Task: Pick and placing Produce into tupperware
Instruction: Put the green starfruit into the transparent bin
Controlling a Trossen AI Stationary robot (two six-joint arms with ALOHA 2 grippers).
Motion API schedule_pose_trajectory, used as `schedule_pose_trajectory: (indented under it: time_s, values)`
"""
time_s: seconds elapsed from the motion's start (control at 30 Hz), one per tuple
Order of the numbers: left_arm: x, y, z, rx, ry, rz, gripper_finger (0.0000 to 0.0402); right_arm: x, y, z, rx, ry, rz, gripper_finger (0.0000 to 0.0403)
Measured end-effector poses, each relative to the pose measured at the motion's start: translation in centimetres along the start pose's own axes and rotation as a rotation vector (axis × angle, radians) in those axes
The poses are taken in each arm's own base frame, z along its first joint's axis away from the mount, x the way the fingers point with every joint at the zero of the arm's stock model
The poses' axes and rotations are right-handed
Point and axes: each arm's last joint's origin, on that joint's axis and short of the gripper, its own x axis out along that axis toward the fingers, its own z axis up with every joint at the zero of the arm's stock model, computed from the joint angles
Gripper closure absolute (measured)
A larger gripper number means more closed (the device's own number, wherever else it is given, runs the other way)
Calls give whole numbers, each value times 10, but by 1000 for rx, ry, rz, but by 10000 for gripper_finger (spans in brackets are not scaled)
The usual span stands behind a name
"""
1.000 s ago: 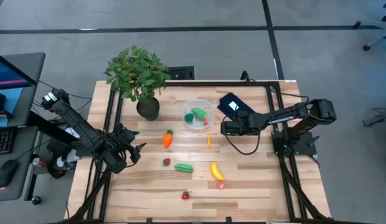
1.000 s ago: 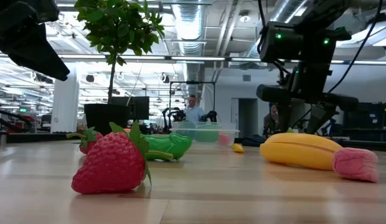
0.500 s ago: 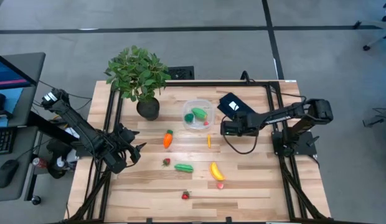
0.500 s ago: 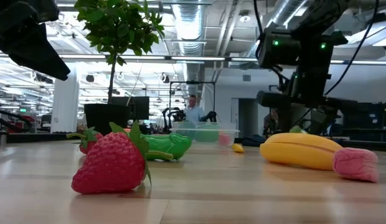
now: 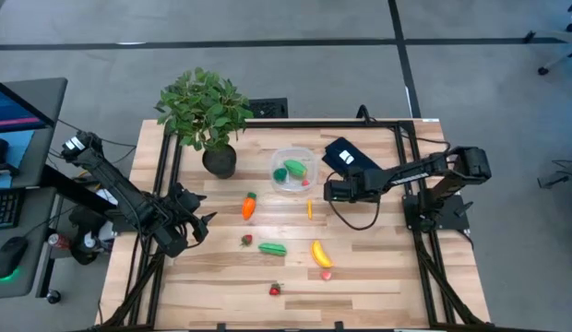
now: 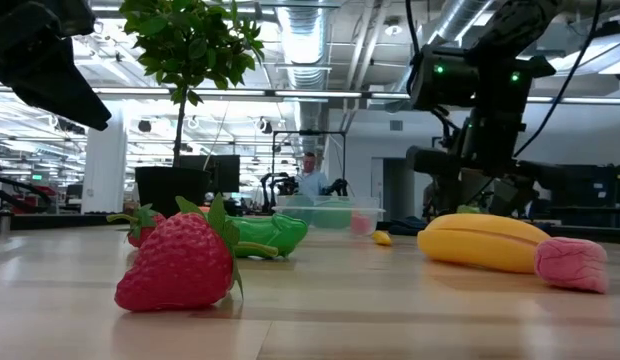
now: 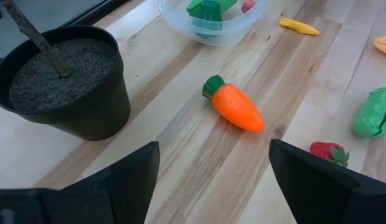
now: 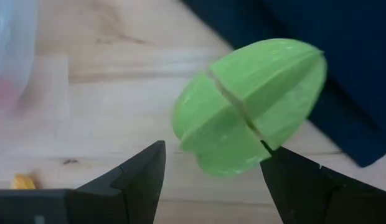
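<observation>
Trouble looks likeliest at the right gripper [image 8: 211, 177], whose spread jaws flank a ridged light-green toy fruit [image 8: 249, 106] beside the clear round plastic tupperware [image 5: 292, 171] (left gripper [image 7: 211, 180] waits open near the carrot [image 7: 236, 107]): closing off-centre could squirt it away.

Tupperware [image 7: 180, 15] cut by left wrist edge; banana [image 7: 385, 43] too; right wrist tupperware blurred.

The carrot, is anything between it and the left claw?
Nothing visible. In the left wrist view the carrot lies on bare wood ahead of the open left claw. The plant pot stands off to one side, and the tupperware lies beyond the carrot.
</observation>
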Motion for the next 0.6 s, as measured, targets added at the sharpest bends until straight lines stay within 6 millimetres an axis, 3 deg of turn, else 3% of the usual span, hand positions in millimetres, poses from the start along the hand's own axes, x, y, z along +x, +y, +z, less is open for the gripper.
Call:
schedule_pose_trajectory:
  time_s: [0.6]
  values:
    - [0,0,0,-12,1,-1,107,2,-2,10,-18,-19,-19,152]
